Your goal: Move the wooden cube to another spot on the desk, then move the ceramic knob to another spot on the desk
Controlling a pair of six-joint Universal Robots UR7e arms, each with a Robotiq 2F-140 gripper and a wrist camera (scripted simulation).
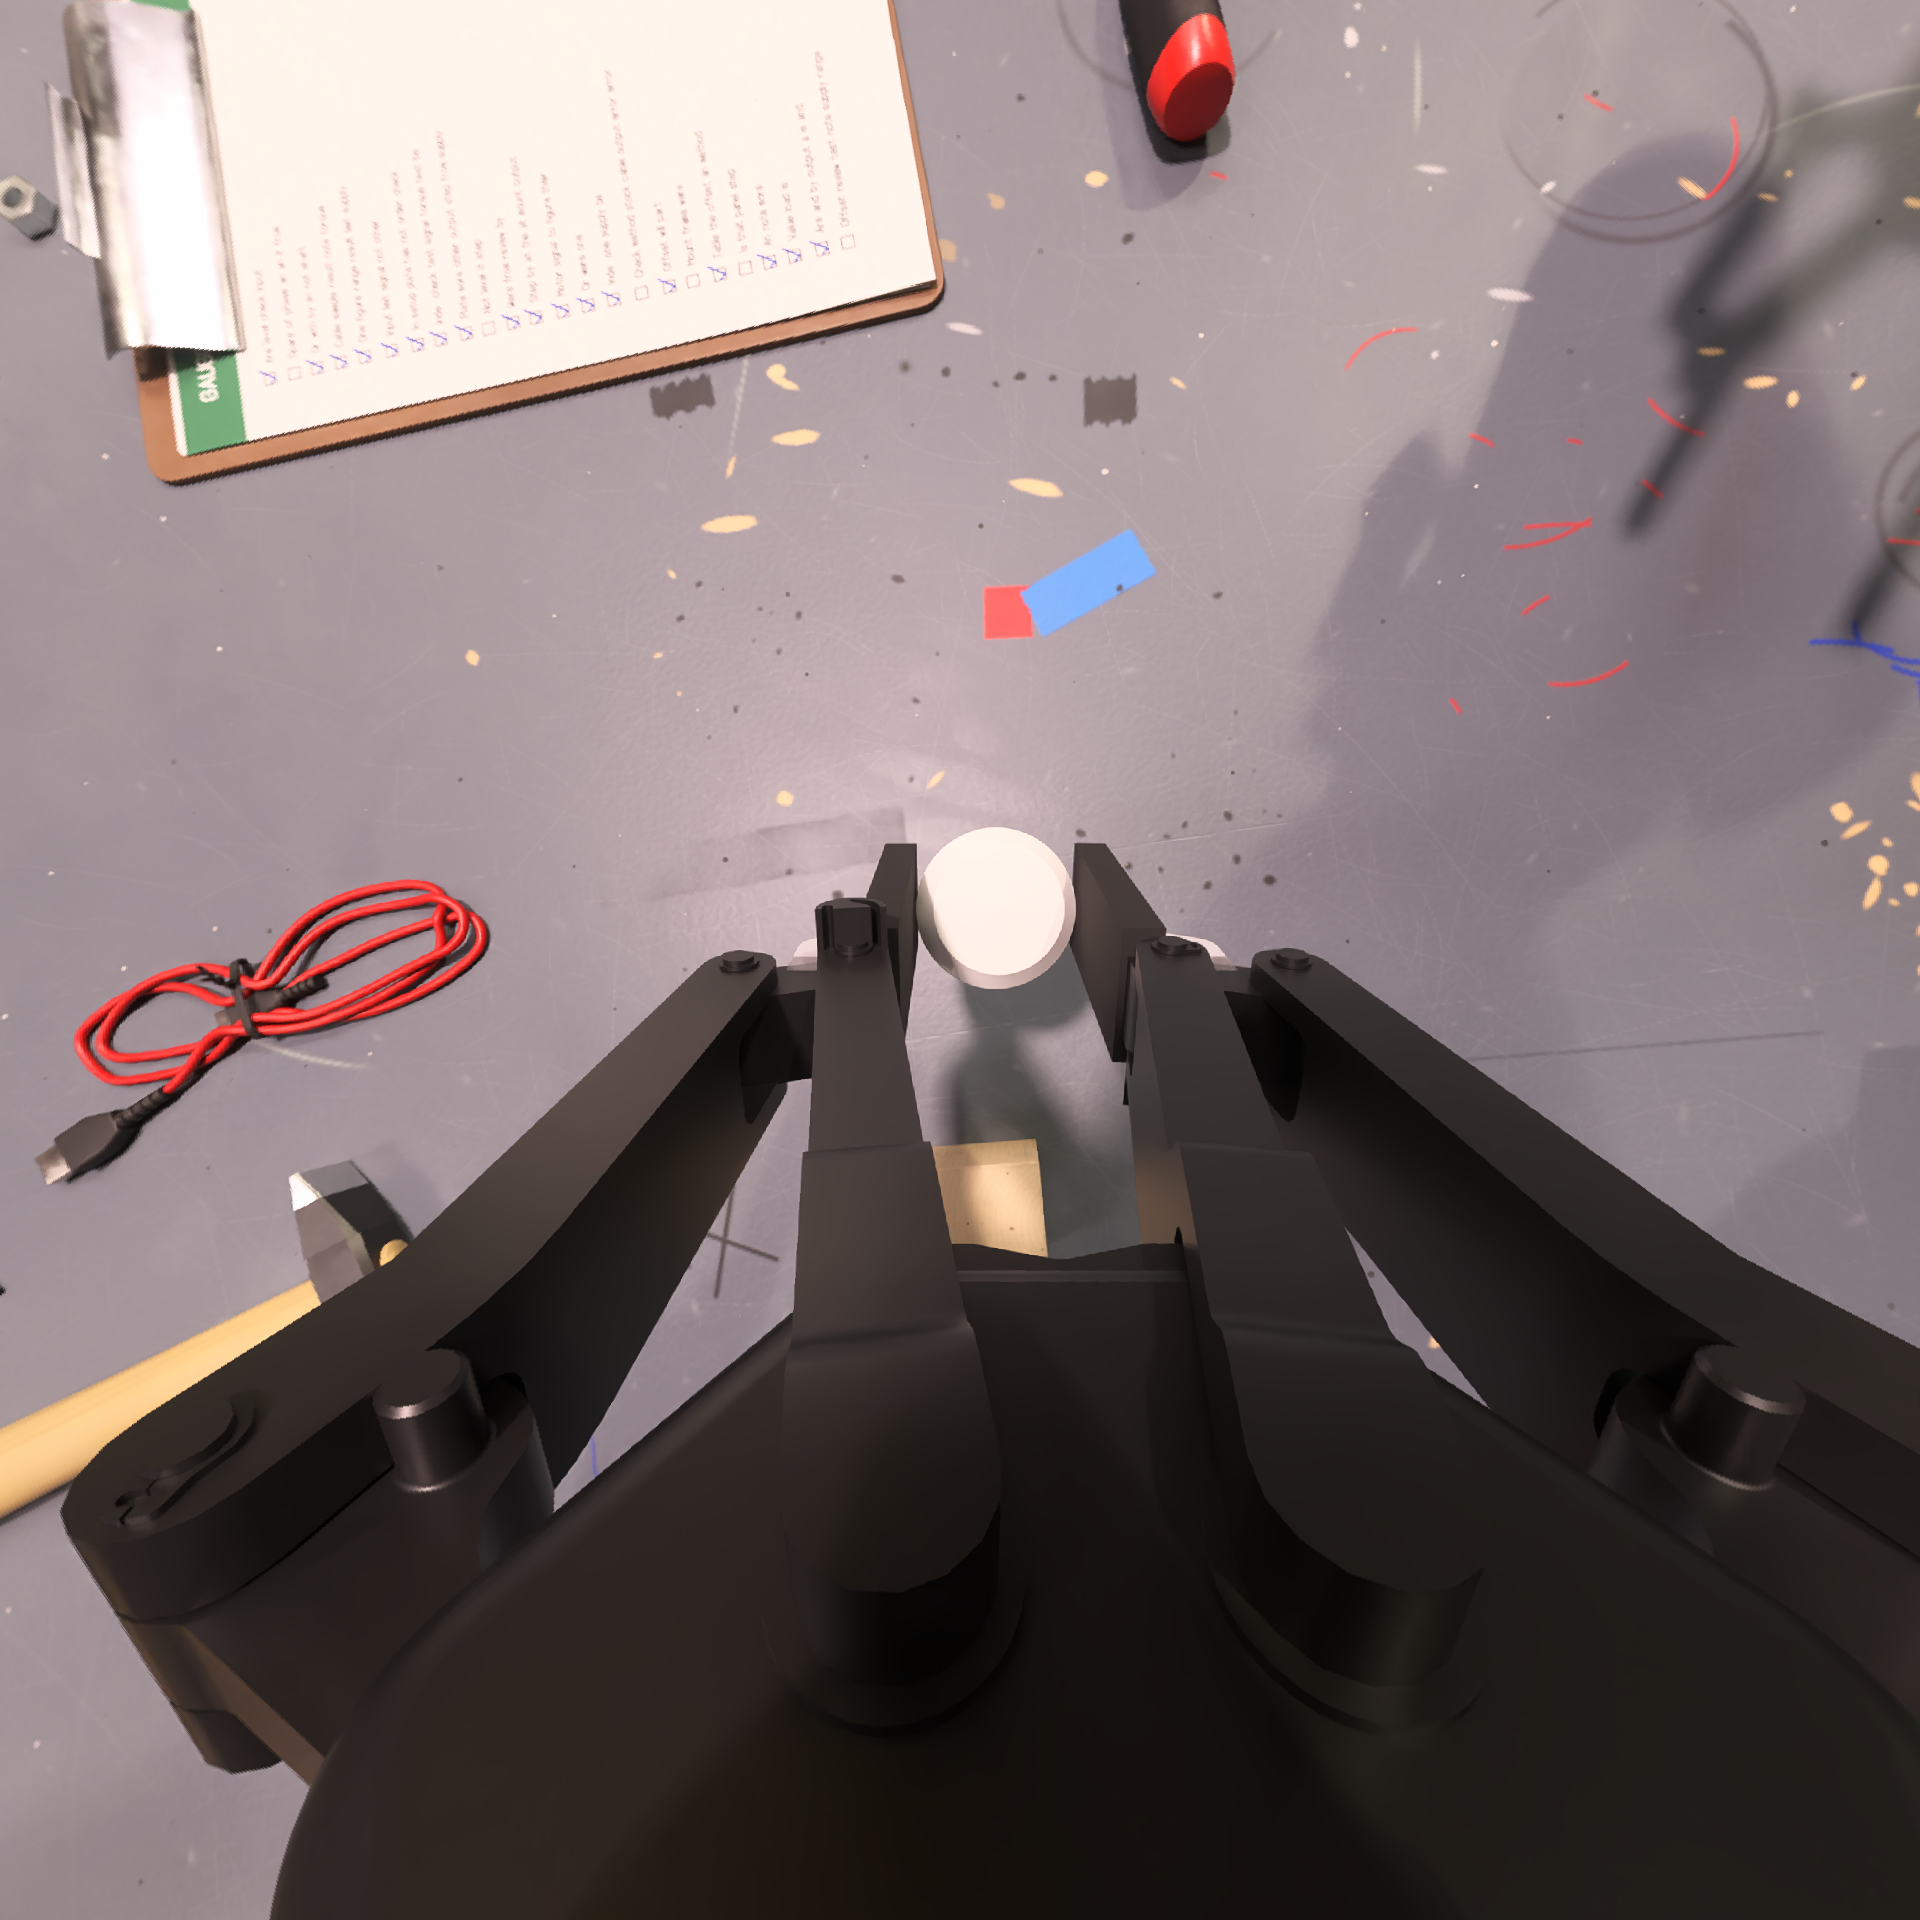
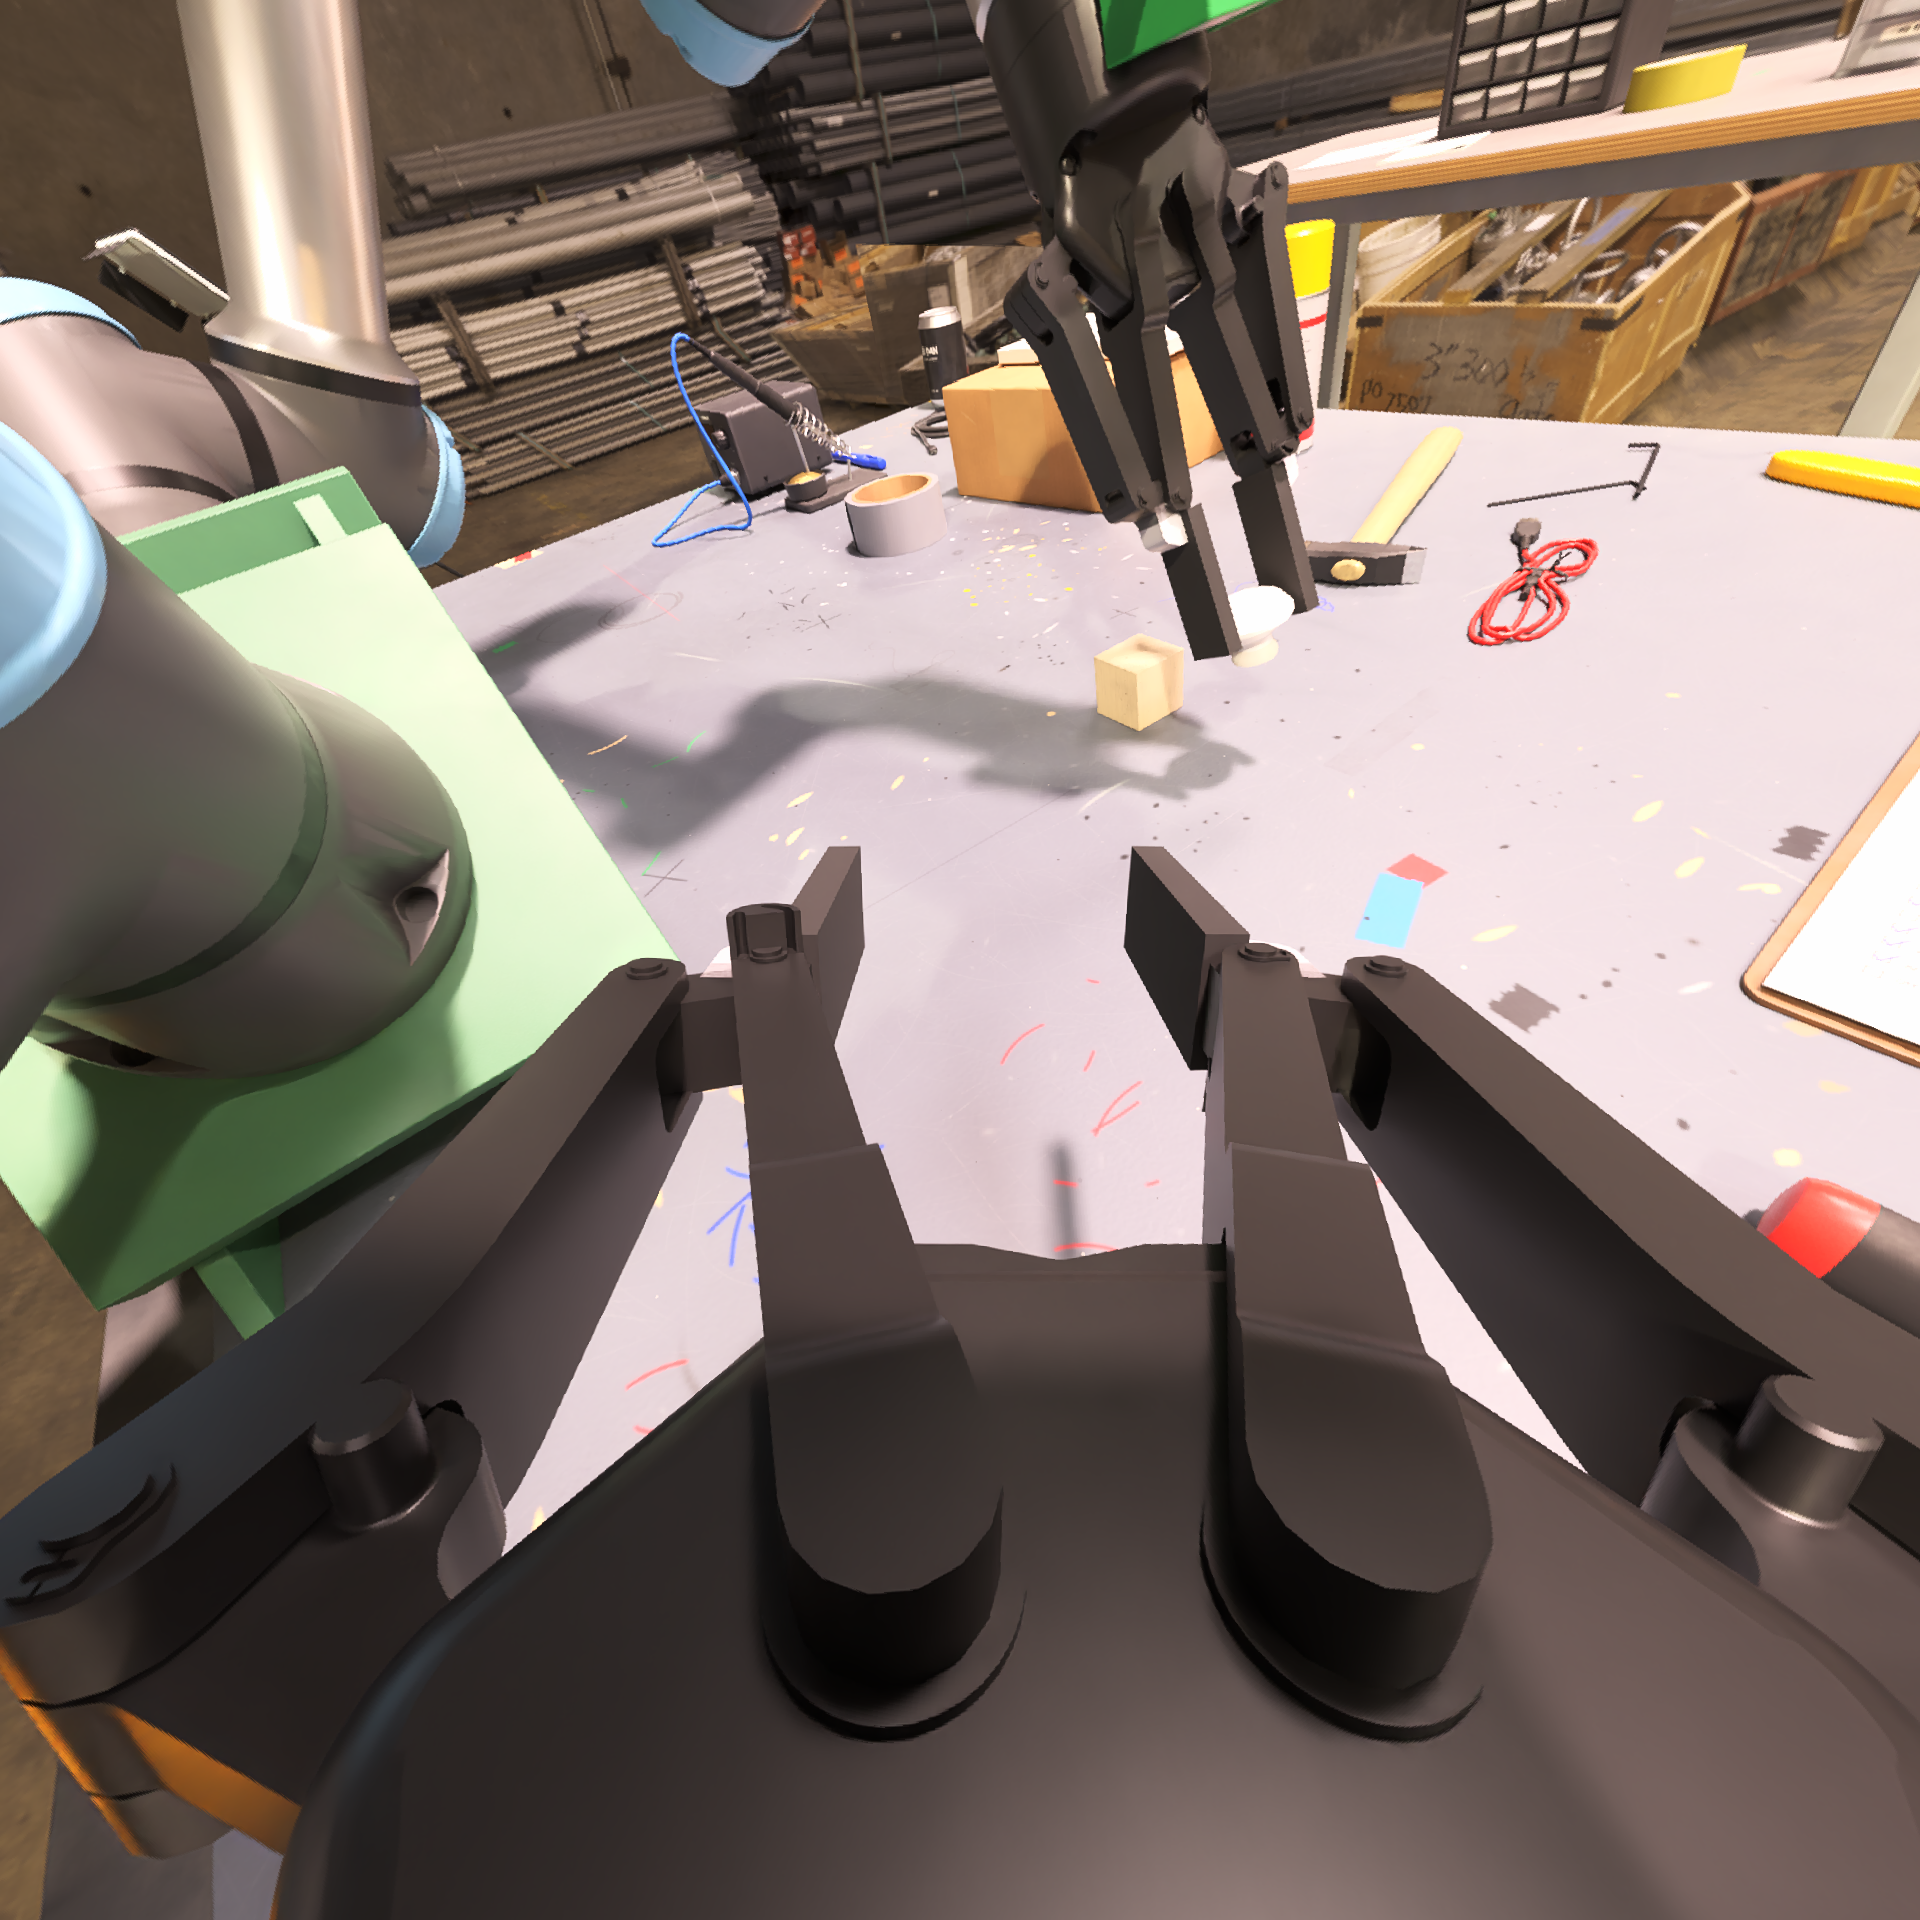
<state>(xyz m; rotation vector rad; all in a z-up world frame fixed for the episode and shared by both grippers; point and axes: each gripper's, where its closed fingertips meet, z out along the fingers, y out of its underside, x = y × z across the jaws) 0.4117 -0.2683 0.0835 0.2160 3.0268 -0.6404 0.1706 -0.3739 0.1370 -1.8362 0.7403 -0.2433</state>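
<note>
Grey, paint-flecked workshop desk [image 1: 520,675]. Ceramic knob [image 1: 995,906], white, pinched between the fingers of the left gripper [image 1: 995,883] and lifted clear of the desk; wooden cube [image 2: 1139,681] rests just beside it. Right gripper [image 2: 995,914], fingers spread and empty, hovers well apart. Outward: red cable [image 1: 281,982], hammer [image 2: 1371,525], clipboard [image 1: 540,208].

Workshop setting. The desk [image 2: 1039,935] has a grey top, scratched and flecked with paint spots and pen marks. Behind it, racks of grey metal pipes [image 2: 582,208] line a brown wall. A second bench [image 2: 1558,135] stands at the far right, with wooden crates [image 2: 1538,312] stored beneath it. Floor is brown. Strong overhead light casts hard shadows on the desk.
</note>
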